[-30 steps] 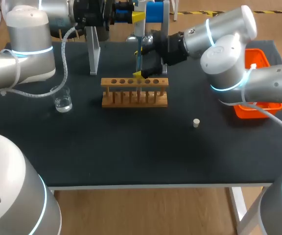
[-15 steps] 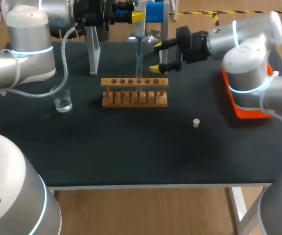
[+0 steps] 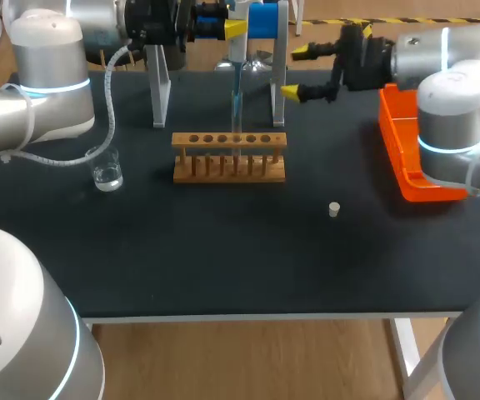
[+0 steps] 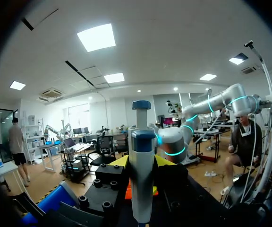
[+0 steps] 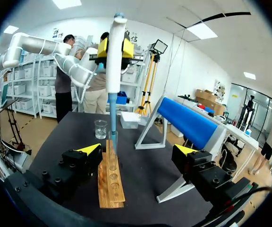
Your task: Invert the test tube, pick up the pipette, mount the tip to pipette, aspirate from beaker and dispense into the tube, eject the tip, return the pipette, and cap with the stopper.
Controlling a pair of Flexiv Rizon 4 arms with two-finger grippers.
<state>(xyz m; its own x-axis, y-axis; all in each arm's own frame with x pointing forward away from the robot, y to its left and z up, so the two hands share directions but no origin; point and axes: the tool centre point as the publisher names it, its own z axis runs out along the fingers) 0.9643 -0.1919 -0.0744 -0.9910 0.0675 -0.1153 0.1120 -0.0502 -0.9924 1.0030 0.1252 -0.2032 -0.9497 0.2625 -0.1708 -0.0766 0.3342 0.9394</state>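
My left gripper (image 3: 226, 27) is shut on the white and blue pipette (image 4: 142, 156), holding it upright over the wooden rack (image 3: 229, 156). The pipette's blue tip (image 5: 113, 118) reaches down into the clear test tube (image 3: 237, 125), which stands in the rack (image 5: 110, 177). To the rack's back right, my right gripper (image 3: 298, 72) hangs open and holds nothing; its own view has it (image 5: 138, 149) facing the rack from a short way off. A glass beaker (image 3: 107, 171) with a little liquid stands left of the rack. The small white stopper (image 3: 333, 209) lies on the mat at front right.
An orange bin (image 3: 415, 162) sits at the table's right edge, under my right arm. A white stand (image 3: 161, 92) with a blue roll (image 5: 190, 124) rises behind the rack.
My right gripper has drawn back from the rack, up and to the right, leaving the tube standing in it. The left arm and the pipette have stayed put.
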